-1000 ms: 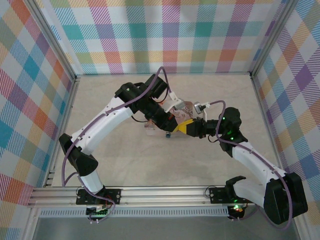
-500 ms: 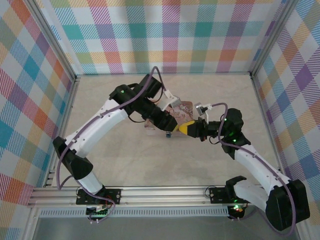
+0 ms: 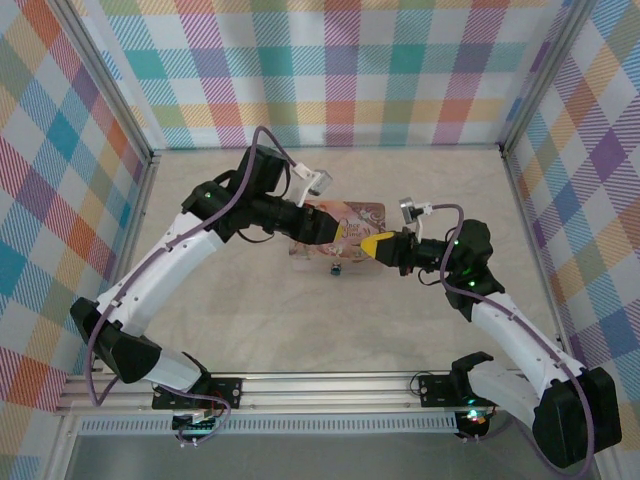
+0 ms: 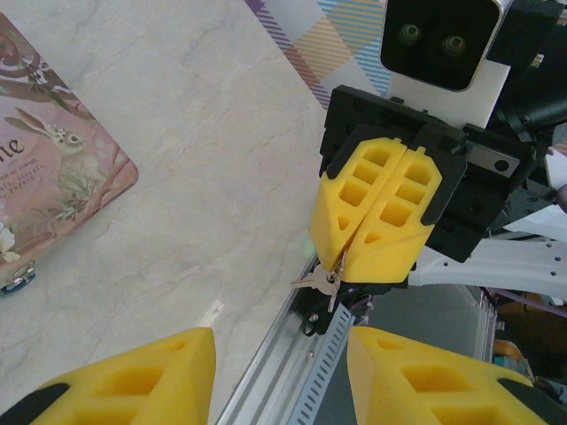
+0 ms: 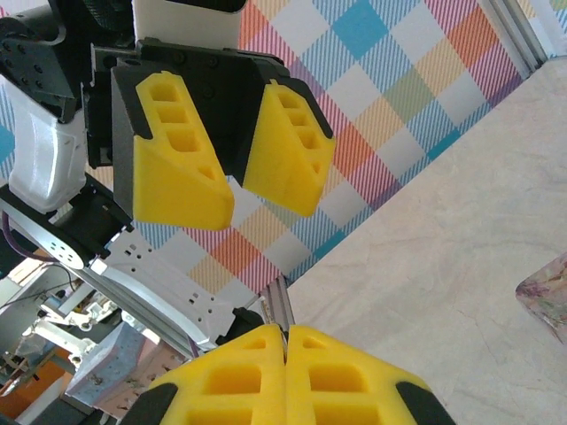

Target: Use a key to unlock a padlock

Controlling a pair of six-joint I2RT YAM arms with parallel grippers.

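One pink tin (image 3: 360,215) (lid down) — blue padlock (image 3: 336,268) at its edge

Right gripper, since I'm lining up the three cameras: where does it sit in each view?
Top external: right gripper just right of centre, against the pink tin.
Left wrist: upper middle, fingers shut, the key at their tips.
Right wrist: bottom edge, middle.
Shared landmark: the pink tin, at the left edge and the right edge.
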